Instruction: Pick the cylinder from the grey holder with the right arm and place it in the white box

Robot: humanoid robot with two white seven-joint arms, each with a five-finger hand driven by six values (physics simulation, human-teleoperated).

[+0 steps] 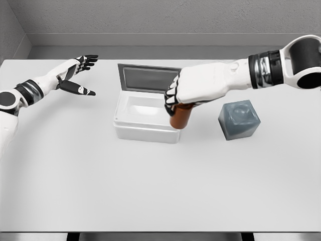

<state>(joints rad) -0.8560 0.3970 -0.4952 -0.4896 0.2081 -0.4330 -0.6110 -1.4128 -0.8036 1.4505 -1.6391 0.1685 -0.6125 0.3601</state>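
Holding the brown cylinder (180, 116) from the top, the right hand (188, 89) has its fingers wrapped around it. The cylinder stands almost straight up, bottom end down, at the right edge of the white box (145, 131), beside the grey holder (239, 119). The left hand (75, 75) floats open above the surface (160, 186).

Single head view, angled down over the table (150, 191) from near.

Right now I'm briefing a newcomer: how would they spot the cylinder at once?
Find the open white box at the table's middle. At its right edge, the right robot hand grips the cylinder, with the grey holder further right. It is the only reddish-brown, round thing there.
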